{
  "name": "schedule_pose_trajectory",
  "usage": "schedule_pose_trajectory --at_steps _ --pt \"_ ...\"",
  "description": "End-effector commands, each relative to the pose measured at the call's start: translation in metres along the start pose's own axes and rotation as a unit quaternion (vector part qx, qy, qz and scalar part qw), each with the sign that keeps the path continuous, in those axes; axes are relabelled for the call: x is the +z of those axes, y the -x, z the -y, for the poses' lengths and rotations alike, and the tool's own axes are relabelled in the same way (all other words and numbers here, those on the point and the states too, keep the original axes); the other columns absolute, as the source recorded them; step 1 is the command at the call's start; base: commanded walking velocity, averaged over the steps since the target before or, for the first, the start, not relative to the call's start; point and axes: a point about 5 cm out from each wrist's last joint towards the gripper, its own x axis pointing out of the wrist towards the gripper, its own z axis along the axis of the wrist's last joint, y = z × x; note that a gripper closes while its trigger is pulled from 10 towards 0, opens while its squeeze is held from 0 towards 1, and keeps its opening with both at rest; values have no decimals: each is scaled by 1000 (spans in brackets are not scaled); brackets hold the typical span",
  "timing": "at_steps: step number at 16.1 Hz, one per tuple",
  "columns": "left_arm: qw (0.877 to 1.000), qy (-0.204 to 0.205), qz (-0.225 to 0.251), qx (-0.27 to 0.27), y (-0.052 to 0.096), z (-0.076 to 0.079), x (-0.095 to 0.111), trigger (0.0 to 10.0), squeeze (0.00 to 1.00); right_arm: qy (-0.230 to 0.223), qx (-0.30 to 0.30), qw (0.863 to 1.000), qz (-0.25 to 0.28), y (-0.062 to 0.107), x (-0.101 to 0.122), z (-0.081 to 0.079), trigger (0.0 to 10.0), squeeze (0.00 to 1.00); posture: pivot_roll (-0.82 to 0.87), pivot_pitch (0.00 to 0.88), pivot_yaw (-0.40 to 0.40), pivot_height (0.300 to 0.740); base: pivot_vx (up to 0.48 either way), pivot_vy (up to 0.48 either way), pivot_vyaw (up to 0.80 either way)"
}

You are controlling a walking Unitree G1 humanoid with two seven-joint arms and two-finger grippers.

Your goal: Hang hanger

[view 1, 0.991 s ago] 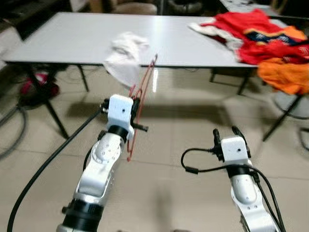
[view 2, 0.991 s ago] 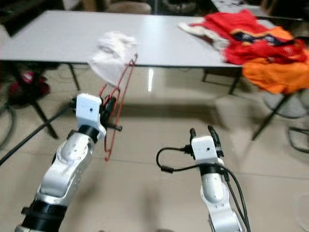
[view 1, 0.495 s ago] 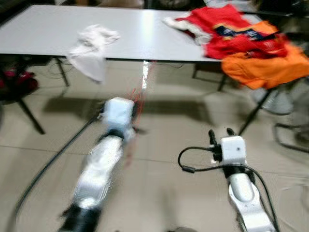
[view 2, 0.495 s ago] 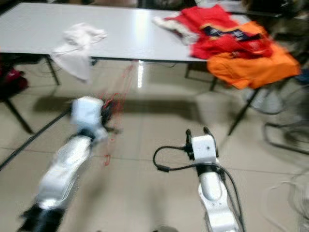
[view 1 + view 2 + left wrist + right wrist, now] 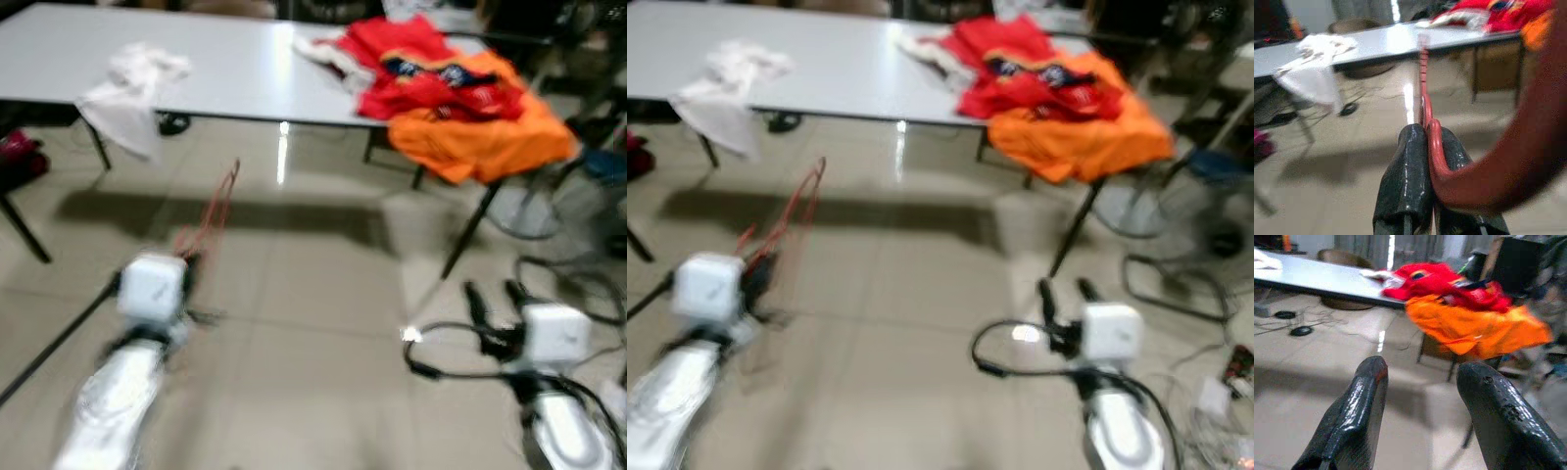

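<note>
My left gripper [image 5: 1426, 134] is shut on a red wire hanger [image 5: 209, 211], held upright over the tiled floor in front of the grey table [image 5: 225, 78]. In the left wrist view the red hanger [image 5: 1426, 105] runs between the two black fingers [image 5: 1408, 171] and curves off to one side. My right gripper [image 5: 496, 295] is open with nothing between its fingers [image 5: 1359, 406], low at the right, pointing towards the table's right end. The eye views are blurred.
A white cloth [image 5: 127, 83] hangs over the table's front edge at the left. Red clothes [image 5: 421, 64] and an orange garment [image 5: 480, 132] are piled at the table's right end. A fan [image 5: 1151, 211] and cables [image 5: 1215, 401] lie on the floor at right.
The whole view has swung to the right, so the table and clothes have shifted left in the picture. Both arms now sit lower and wider apart in view. The left gripper still holds the hanger.
</note>
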Motion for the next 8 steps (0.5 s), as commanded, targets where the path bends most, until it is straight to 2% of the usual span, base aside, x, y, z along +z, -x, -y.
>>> schedule_pose_trajectory --at_steps 1,2,3,4,6,8 --pt "1000 -20 18 -6 1 1 3 10000 0 -10 -1 1000 5 1 2 0 10000 0 -85 34 -34 740 0 0 0" --pt "1000 -11 4 -4 1 0 0 10000 0 -36 -16 999 -9 3 -4 1 10000 0 -82 34 -38 740 0 0 0" --pt "1000 23 8 -8 -8 5 7 10000 0 -68 -32 997 -26 2 -12 1 10000 0 -82 35 -40 740 0 0 0" --pt "999 25 18 -13 -12 7 13 10000 0 -79 -34 996 -29 1 -13 2 10000 0 -87 33 -37 740 0 0 0" --pt "999 23 25 -33 -3 10 15 10000 0 -30 -15 999 -25 3 -11 0 10000 0 -95 37 -25 740 0 0 0" --pt "998 21 26 -47 -6 13 17 10000 0 -5 -16 1000 -25 2 -11 0 10000 0 -94 43 -25 740 334 -341 0"
